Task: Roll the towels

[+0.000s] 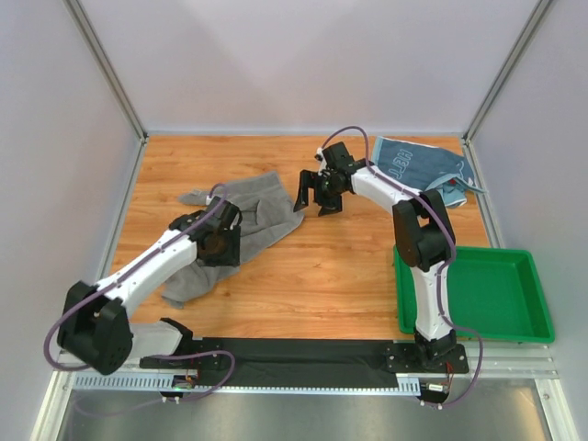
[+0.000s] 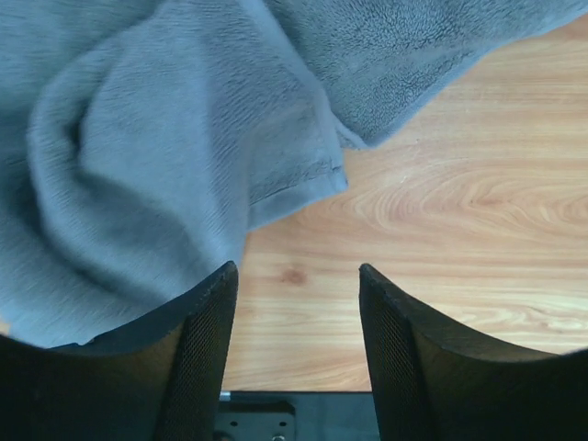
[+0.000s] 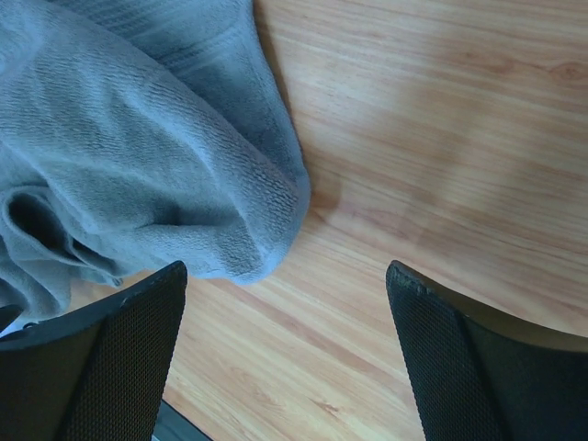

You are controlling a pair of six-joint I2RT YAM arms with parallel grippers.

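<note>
Grey towel (image 1: 241,220) crumpled, blue towel (image 1: 418,165) spread

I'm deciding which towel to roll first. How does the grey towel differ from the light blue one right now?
The grey towel is plain; the light blue towel carries white lettering. The grey towel sprawls left of centre, right at the open left gripper; the light blue towel sits in the far right corner, with no gripper on it. The grey one is crumpled, the light blue one mostly flat; both lie unrolled on the wooden table.
</note>
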